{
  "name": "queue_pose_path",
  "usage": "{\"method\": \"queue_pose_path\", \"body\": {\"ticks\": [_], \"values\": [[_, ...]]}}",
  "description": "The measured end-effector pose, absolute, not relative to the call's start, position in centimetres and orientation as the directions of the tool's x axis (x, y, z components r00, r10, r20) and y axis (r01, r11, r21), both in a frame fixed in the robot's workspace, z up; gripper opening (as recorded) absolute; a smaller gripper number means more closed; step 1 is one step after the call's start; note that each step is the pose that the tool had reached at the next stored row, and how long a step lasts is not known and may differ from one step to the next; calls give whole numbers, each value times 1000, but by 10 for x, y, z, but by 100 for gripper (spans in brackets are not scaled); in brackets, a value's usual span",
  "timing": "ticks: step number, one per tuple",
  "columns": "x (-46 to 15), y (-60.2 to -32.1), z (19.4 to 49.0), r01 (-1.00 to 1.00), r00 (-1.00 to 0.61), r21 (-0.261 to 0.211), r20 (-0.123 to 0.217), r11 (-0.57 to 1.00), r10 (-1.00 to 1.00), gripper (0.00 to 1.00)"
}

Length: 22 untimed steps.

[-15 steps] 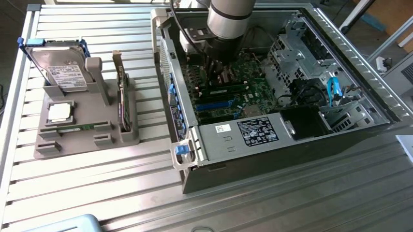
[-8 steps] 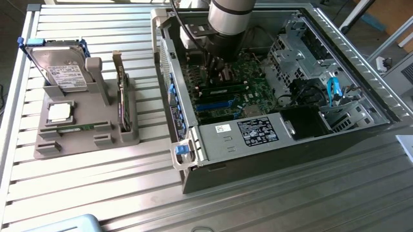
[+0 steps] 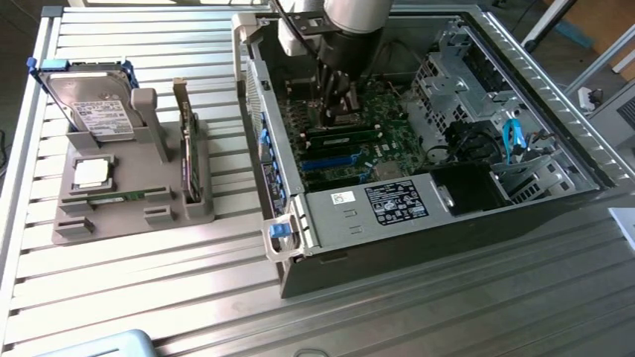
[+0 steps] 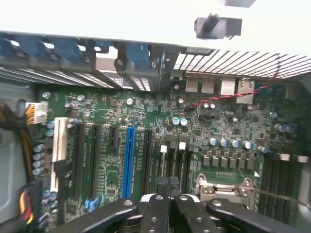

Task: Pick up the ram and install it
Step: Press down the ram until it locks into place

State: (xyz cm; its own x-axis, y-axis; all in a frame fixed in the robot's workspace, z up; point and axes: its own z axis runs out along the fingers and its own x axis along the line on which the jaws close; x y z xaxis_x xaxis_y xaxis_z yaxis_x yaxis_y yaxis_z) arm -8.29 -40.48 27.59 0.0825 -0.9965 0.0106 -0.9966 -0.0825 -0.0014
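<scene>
Reaching down into the open computer box (image 3: 397, 201), the pincer (image 3: 337, 115) is shut tight with nothing in it. It hangs just above the green board (image 4: 146, 111) inside, close to the silver chip frame (image 4: 221, 189) and the long blue slot (image 4: 127, 160). The ram (image 3: 111, 195) seems to be the thin green stick in the board's slot by the pincer, with another in the grey holder (image 3: 134, 216). That holder sits on the table (image 3: 417, 320) by the edge on the exterior view's left, well apart from the pincer.
</scene>
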Motion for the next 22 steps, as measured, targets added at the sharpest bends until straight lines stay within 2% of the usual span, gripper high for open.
{"method": "queue_pose_path", "body": {"ticks": [11,17,22], "values": [[-83,-405,328,-997,83,-1,13,-83,-997,11],[-81,-405,330,-997,82,-1,13,-82,-997,11],[-50,-405,327,-997,83,-1,13,-83,-996,11]]}}
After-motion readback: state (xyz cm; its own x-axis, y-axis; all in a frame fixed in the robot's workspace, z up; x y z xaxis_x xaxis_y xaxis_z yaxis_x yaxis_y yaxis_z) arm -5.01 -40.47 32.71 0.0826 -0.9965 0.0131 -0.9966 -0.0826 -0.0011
